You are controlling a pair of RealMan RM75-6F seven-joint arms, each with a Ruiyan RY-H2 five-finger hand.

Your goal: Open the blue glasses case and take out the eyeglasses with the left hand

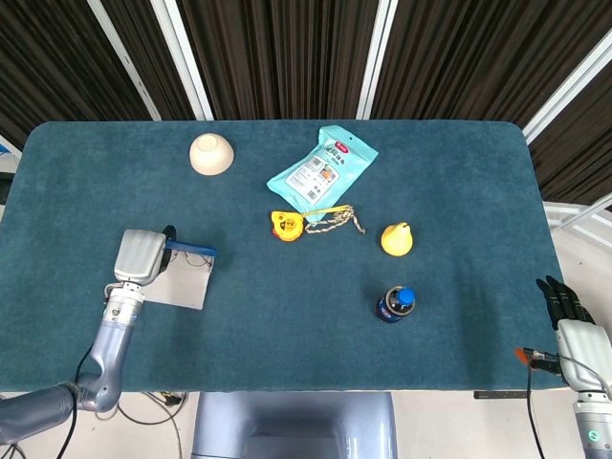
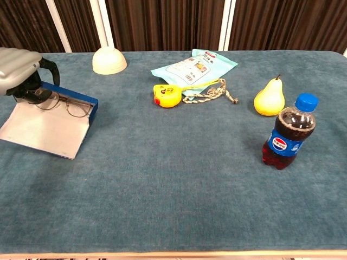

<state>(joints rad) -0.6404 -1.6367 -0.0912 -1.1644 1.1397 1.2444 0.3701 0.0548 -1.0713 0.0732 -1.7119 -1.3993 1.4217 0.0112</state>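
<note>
Pepsi bottle (image 2: 287, 131): round Pepsi logo on its label, only readable brand. Snack packet (image 2: 193, 66) carries print, too small to read in either view.

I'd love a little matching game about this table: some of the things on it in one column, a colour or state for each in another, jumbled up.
Things:
1. bowl
2. glasses case
3. pear
4. soda bottle

Descriptions:
A. standing upright, blue cap
B. upside down, cream
C. lying open, the left robot hand at its far edge
D. yellow, stem pointing up

Pairs: 1-B, 2-C, 3-D, 4-A
</note>
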